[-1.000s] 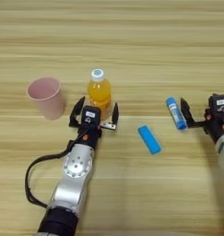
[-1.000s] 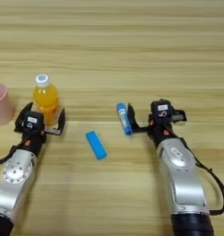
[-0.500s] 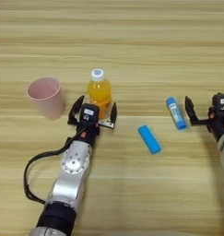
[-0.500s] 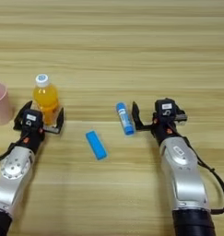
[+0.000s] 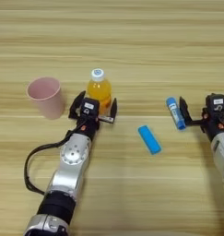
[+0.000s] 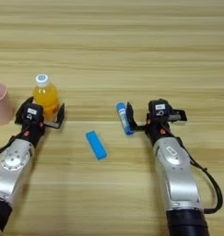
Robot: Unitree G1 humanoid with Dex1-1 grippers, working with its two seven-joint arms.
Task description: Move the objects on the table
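Two grippers we see spread open, gripping nothing: left gripper (image 5: pixel 94 105) straddles the near side of the orange-juice bottle (image 5: pixel 99 88), pink cup (image 5: pixel 45 97) further left; right gripper (image 6: pixel 152 115) sits just right of the blue tube (image 6: pixel 123 118). The blue bar (image 6: pixel 96 144) lies nearer, between them.

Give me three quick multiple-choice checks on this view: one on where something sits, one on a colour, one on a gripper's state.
1. Where is the bottle?
A. Between the open fingers of the left gripper
B. Inside the cup
C. Beside the right gripper

2. What colour is the bottle's cap?
A. Blue
B. White
C. Pink

3. How does the right gripper stand?
A. Shut on the bar
B. Open, one finger next to the tube
C. Lifting the cup

Answers:
1 A: black fingers stand either side of the bottle's base.
2 B: the cap on top shows white.
3 B: its fingers are spread, the tube lying just outside the left one on the table.
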